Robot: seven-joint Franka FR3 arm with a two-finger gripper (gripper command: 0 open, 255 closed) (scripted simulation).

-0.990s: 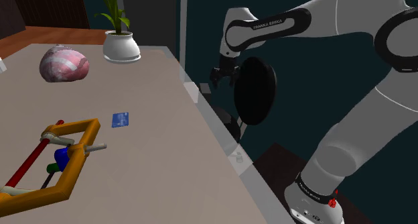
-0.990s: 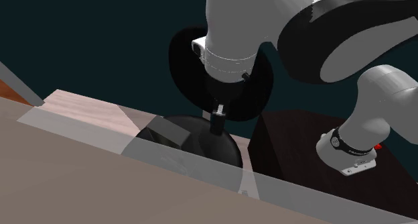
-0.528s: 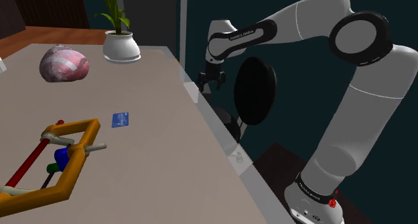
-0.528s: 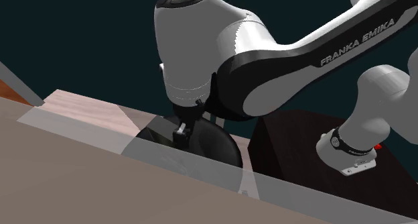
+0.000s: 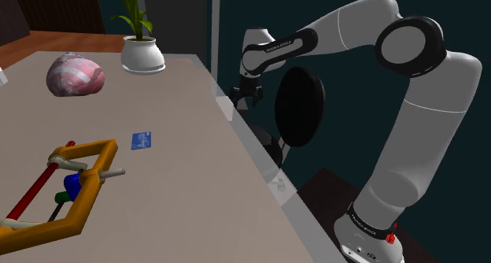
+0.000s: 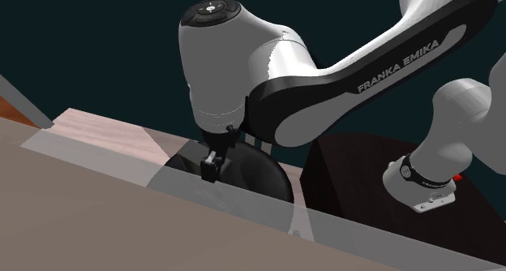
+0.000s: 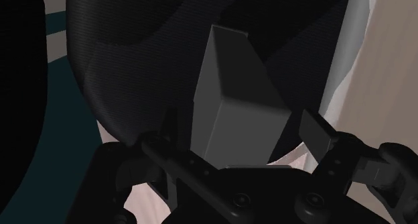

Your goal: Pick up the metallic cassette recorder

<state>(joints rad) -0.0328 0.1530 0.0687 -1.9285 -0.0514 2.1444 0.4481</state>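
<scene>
sitting on the pale table point(image 5: 181, 167) are a potted plant point(image 5: 140, 49), a pink stripy lump point(image 5: 75, 74), a small blue card point(image 5: 142, 140) and an orange frame point(image 5: 75, 187) with red, blue and green bits inside. a big black round thing point(image 5: 299, 105) stands just past the table's edge, right beside the arm. the white arm point(image 5: 425, 143) goes up high, bends over and points its black gripper point(image 5: 242, 96) down by that edge. the fingers point(image 7: 315, 130) stand apart (not squeezing), with the dark grey cassette recorder point(image 7: 234, 108) between them, near the table's rim. the arm says "franka emika".
</scene>
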